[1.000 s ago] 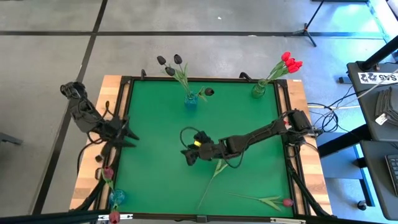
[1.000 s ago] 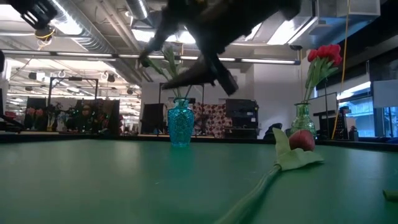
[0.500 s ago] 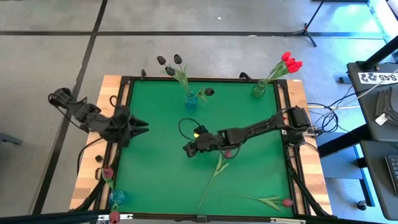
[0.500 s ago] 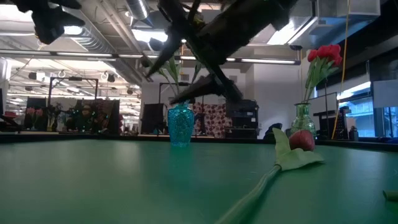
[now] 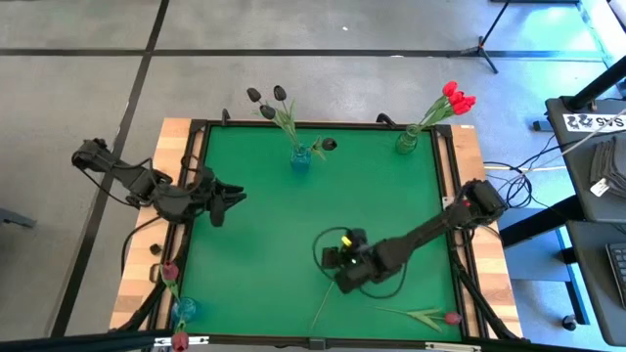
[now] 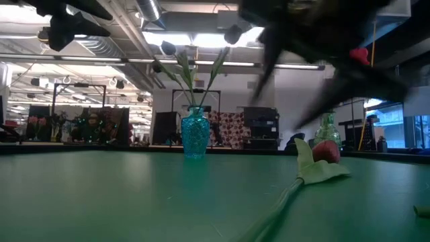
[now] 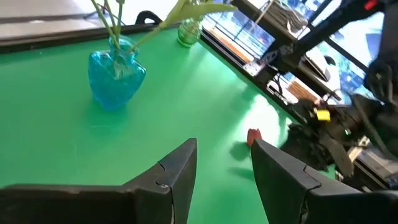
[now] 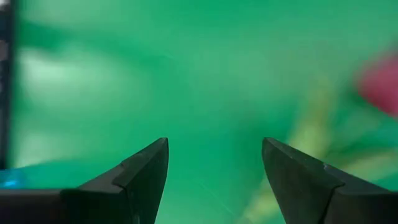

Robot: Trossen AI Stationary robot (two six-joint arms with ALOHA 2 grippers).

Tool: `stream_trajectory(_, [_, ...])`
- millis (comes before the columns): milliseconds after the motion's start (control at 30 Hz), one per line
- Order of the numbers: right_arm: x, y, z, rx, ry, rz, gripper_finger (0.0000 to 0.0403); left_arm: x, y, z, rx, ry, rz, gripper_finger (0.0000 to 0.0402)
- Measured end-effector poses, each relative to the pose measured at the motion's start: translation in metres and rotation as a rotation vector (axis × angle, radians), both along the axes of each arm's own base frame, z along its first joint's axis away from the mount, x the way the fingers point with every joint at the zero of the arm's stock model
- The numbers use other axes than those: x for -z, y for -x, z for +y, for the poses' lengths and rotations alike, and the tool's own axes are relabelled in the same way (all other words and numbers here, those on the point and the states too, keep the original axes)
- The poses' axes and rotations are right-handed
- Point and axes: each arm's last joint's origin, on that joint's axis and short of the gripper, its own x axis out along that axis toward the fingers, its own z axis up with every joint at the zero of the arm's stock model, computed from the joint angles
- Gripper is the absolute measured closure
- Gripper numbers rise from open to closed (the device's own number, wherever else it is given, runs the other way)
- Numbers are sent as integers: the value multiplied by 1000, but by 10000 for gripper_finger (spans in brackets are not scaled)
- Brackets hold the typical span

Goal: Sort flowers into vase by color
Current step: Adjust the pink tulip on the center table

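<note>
A red tulip lies flat on the green table, its head point(image 6: 326, 151) toward the middle and its stem point(image 5: 323, 311) running to the near edge. My right gripper point(image 5: 333, 262) hovers open above it; the right wrist view shows the blurred head point(image 8: 379, 84) off to one side of the fingers. A second red tulip point(image 5: 423, 315) lies near the front right. My left gripper point(image 5: 238, 198) hangs open over the table's left part. Black tulips stand in a blue vase point(image 5: 300, 156), red ones in a clear green vase point(image 5: 406, 142).
Another blue vase point(image 5: 183, 311) with dark red tulips stands on the wooden ledge at the front left. The head of a black tulip leans out of the far blue vase. Open green table lies between the two arms.
My right gripper has swung from the table's middle toward the near edge and a little right, rolling its wrist, and now hangs over the lying tulip. My left gripper has moved right, in over the table's left edge, and turned. The tulips have stayed put.
</note>
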Motion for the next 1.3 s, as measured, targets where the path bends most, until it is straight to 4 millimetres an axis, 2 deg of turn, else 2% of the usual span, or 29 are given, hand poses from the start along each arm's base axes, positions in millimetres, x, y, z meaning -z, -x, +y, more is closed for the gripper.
stream_trajectory(133, [5, 19, 14, 85, -37, 70, 146, 1, -4, -1, -24, 7, -6, 253])
stream_trajectory(300, [8, 32, 19, 121, -95, 177, 146, 1, -4, -2, -22, 12, -6, 253])
stream_trajectory(633, [9, 29, 19, 131, -192, 207, 146, 1, -4, -2, -25, 11, -7, 253])
stream_trajectory(800, [10, 21, 5, 175, -184, 177, 150, 1, -4, -2, -29, 9, -8, 253])
stream_trajectory(900, [22, 18, -9, 216, -178, 213, 171, 1, -4, -2, -34, 23, -13, 253])
stream_trajectory(1067, [34, 10, -24, 265, -180, 250, 232, 2, -4, -3, -7, 44, -5, 253])
stream_trajectory(1300, [44, 4, -30, 243, -164, 269, 338, 2, -4, -3, 1, 58, -5, 253])
